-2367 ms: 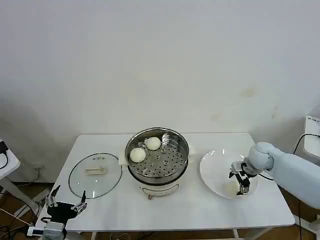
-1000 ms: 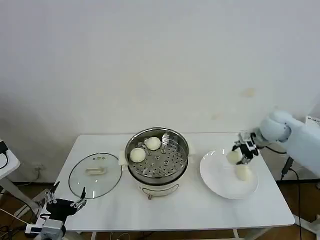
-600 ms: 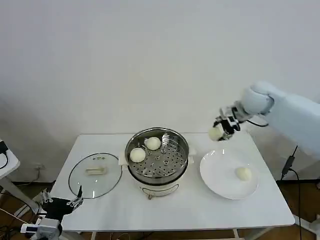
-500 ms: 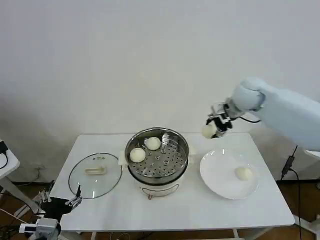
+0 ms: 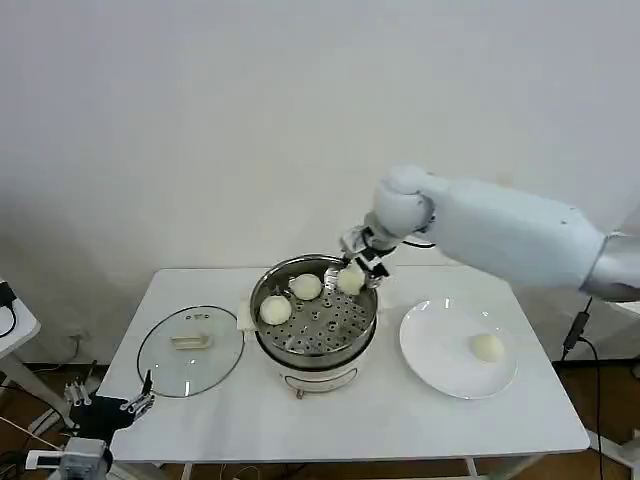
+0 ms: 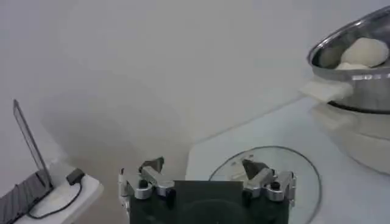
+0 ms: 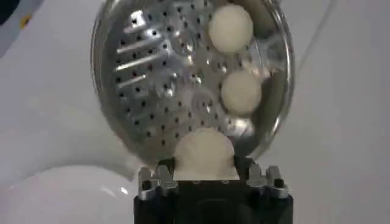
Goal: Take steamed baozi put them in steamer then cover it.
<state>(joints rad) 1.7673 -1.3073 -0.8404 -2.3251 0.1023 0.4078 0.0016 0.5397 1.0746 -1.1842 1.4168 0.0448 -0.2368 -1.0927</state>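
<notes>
The shiny steamer stands at the table's middle on a white cooker base, with two baozi on its perforated floor. My right gripper hovers over the steamer's far right rim, shut on a third baozi. Below it the steamer floor holds the two buns. Another baozi lies on the white plate. The glass cover lies flat left of the steamer. My left gripper stays open, high off the table's front left corner.
A white side table with a laptop and cable stands to the far left. The wall runs close behind the table. Bare tabletop lies in front of the steamer and plate.
My right gripper lifted a baozi off the plate and carried it up and left to above the steamer's rim. One baozi stayed on the plate. The left gripper drifted slightly left.
</notes>
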